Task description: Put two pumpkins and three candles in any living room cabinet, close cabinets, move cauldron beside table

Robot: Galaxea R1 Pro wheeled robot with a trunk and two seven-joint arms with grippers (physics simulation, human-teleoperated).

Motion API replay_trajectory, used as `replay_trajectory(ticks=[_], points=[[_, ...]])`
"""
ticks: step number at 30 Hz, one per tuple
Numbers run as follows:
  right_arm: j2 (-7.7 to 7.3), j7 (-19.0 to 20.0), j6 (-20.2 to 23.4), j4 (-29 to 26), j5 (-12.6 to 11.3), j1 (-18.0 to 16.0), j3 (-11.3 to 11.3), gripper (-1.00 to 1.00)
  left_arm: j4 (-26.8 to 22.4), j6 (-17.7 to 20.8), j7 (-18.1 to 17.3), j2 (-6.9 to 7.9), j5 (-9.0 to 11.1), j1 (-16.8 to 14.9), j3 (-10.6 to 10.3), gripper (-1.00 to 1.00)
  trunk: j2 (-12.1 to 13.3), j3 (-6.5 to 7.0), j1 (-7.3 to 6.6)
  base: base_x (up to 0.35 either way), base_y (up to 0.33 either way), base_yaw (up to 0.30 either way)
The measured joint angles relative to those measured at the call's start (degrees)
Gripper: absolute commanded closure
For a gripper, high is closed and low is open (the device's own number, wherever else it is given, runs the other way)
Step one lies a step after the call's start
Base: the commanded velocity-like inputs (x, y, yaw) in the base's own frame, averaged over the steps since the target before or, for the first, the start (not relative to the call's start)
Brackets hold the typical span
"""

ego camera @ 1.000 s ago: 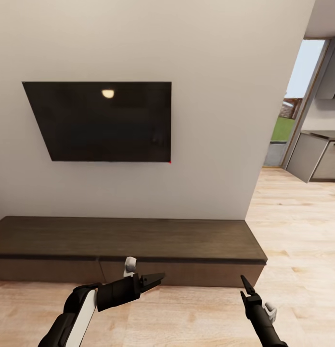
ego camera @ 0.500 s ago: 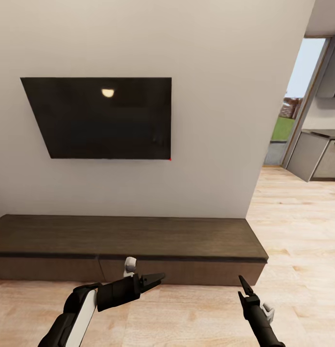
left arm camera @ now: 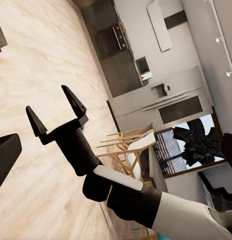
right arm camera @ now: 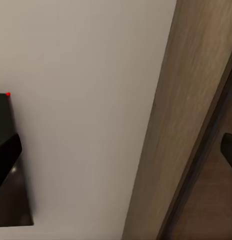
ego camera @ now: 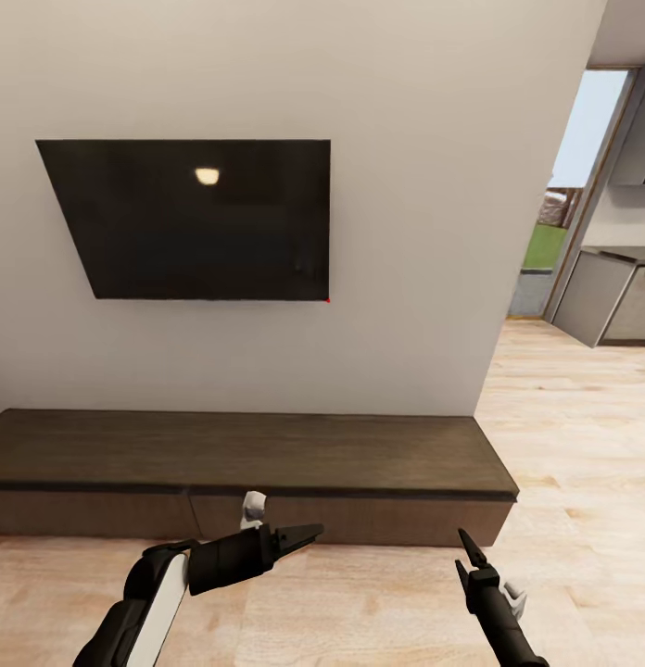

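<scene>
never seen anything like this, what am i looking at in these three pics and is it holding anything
These are simulator renders from a wheeled robot with two arms. The big picture is from its head camera: it faces a low brown cabinet under a wall-mounted TV, with the cabinet's drawer fronts shut. The black pincers at the bottom are its left end effector and right end effector.

The other two pictures come from cameras on the wrists. The left wrist camera looks across at the right end effector, whose two fingers are spread open and empty, with a kitchen beyond it. The right wrist camera points at the wall and the cabinet's edge.

The left one holds nothing I can see. It is open.
</scene>
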Motion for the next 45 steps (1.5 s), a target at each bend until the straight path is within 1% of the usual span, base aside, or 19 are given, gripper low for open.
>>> replay_trajectory(ticks=[38, 45], points=[[0.16, 0.74, -0.01, -0.07, -0.01, 0.0, -0.03, -1.0, 0.05, -0.05, 0.07, 0.03, 0.24, 0.0, 0.06, -1.0, -15.25, -6.83, 8.35, 0.0, 0.0, 0.0], [0.09, 2.04, 0.07, -0.01, -0.09, 0.0, -0.04, -1.0, 0.05, -0.04, 0.03, -0.04, 0.24, 0.0, 0.01, -1.0, -18.05, -8.08, 9.89, 0.0, 0.0, 0.0]])
